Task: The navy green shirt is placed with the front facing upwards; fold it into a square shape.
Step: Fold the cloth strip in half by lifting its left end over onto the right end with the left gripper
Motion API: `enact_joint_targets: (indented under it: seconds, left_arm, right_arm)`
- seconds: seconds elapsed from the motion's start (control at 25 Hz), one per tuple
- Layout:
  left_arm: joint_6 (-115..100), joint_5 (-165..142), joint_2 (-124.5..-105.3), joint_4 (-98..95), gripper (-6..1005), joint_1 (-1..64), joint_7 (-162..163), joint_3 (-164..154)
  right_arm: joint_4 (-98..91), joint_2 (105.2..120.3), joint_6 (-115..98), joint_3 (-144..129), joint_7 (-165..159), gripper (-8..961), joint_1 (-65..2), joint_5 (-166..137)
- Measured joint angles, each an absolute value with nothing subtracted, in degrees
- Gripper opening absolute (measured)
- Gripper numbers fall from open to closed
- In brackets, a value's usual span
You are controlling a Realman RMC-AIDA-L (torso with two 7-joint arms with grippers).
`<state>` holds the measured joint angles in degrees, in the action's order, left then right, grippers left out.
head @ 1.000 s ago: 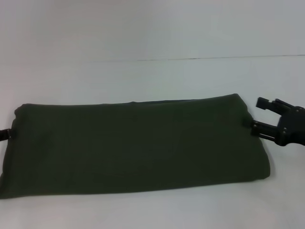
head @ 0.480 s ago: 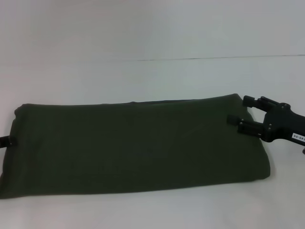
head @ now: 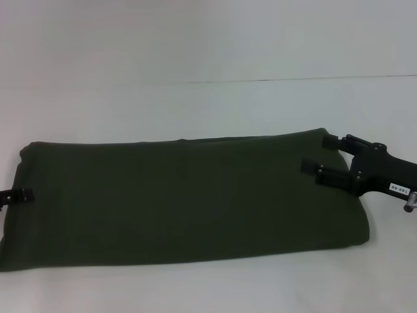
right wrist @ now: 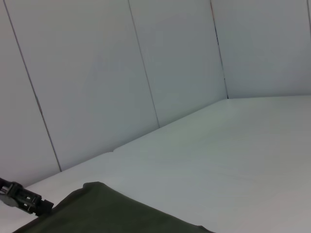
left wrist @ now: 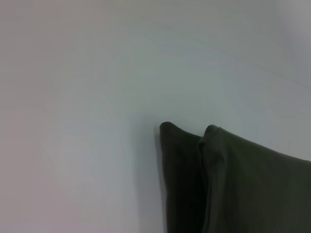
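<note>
Navy green shirt point(head: 182, 202) lies on the white table point(head: 195, 104) as a long band already folded lengthwise, its long axis running across us from our left to our right, so the coming fold has to bring one short end over toward the other. We have our right gripper point(head: 318, 158) at the right short end, near the far corner, its two fingers spread apart: one finger lies over the top of the cloth, the other sits at the far corner edge, and nothing is pinched between them yet, as far as we can judge. Our left gripper point(head: 19, 194) is at the left short end, with only a black tip showing on the cloth edge; we cannot tell how far it is parted, but it is not holding cloth. Each arm is nearest its own end. The lettering, collar and sleeves are all hidden inside the fold. The left wrist view shows only two stacked folded corners of the shirt point(left wrist: 214, 174), none of the fingers.
</note>
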<state>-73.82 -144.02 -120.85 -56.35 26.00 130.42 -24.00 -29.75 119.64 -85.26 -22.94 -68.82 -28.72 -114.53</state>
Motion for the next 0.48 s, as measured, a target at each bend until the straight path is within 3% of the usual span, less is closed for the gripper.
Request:
enact_joint_targets:
  seconds: [0.48]
  left_arm:
    - [-74.05,-145.55,-120.58,-56.25,883,26.03,130.4,-24.15]
  right_arm:
    - [-29.0,119.61,-85.1,-22.94,-68.99,858,-28.74,-114.58]
